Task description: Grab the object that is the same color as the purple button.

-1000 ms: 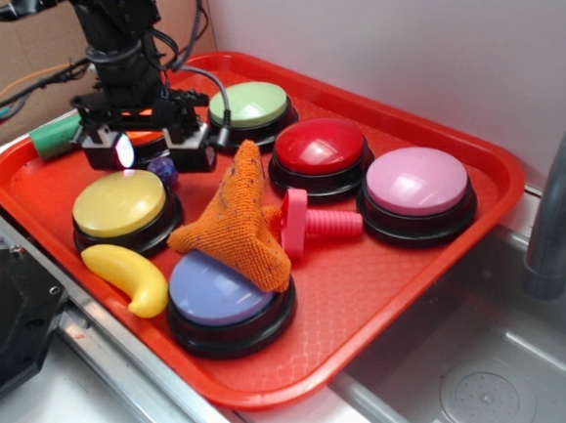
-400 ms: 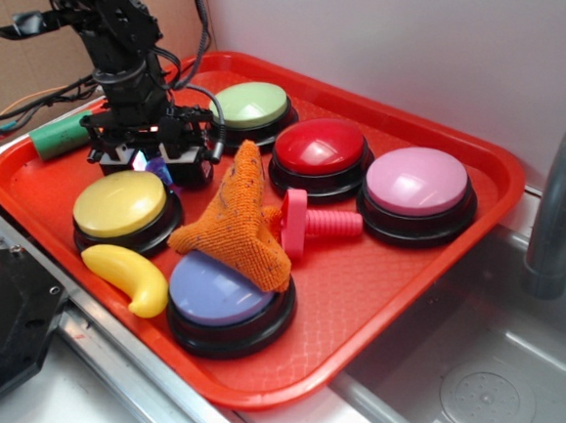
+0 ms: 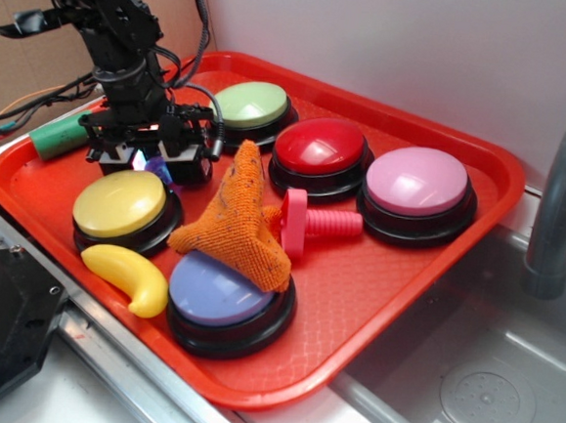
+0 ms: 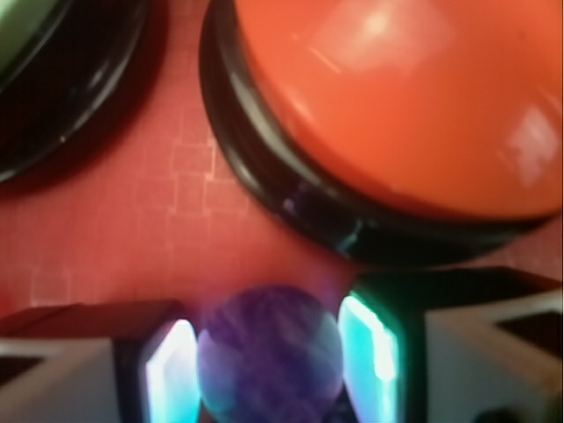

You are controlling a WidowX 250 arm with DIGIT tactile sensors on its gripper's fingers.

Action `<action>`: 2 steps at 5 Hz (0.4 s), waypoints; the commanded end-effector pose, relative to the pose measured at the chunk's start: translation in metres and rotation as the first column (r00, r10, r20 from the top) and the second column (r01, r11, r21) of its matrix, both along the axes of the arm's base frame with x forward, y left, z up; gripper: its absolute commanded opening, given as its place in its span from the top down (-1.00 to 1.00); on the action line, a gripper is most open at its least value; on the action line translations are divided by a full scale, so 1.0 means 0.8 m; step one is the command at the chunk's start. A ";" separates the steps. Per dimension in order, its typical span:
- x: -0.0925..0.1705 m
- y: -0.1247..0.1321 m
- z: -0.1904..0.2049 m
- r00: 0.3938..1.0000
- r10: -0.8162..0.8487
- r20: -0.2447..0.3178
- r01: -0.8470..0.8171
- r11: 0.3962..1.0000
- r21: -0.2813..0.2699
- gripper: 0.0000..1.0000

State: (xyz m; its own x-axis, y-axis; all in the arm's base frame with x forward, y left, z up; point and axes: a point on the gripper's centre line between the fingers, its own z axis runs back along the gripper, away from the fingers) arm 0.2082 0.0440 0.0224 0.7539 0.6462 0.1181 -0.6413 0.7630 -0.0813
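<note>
1. The purple ball (image 4: 269,352) sits on the red tray (image 3: 376,278) between the two fingers (image 4: 172,374) of the tool (image 3: 155,162); the wrist view shows a glowing pad just beside each flank of the ball, though whether they press it cannot be told.
2. The tool's jaws are spread about the ball's width, with the ball framed squarely in the gap.
3. In the exterior view only a sliver of the ball shows beneath the black tool, at the tray's back-left area.
4. Just beyond the ball in the wrist view looms an orange-domed button (image 4: 397,106) on a black base, and a dark-rimmed button edge (image 4: 53,79) fills the upper left corner.
5. A yellow button (image 3: 122,204) lies just in front of the tool, a green button (image 3: 252,106) behind it.
6. The purple button (image 3: 220,293) stands at the tray's front, an orange cloth (image 3: 238,223) draped over its rear edge.
7. A pink screw (image 3: 316,222), red button (image 3: 319,148) and pink button (image 3: 418,183) lie toward the right; a yellow banana (image 3: 126,276) rests near the front-left rim.
8. A grey faucet (image 3: 564,194) rises over the sink (image 3: 485,384) at right.
</note>
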 end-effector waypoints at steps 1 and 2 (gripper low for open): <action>0.010 -0.026 0.105 0.963 -0.269 0.002 0.269 0.962 0.056 1.00; 0.008 -0.047 0.136 0.898 -0.440 -0.026 0.441 0.894 0.078 1.00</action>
State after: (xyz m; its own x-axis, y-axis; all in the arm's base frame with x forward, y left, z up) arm 0.2066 0.0043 0.1175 0.9659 0.2430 0.0890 -0.2446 0.9696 0.0075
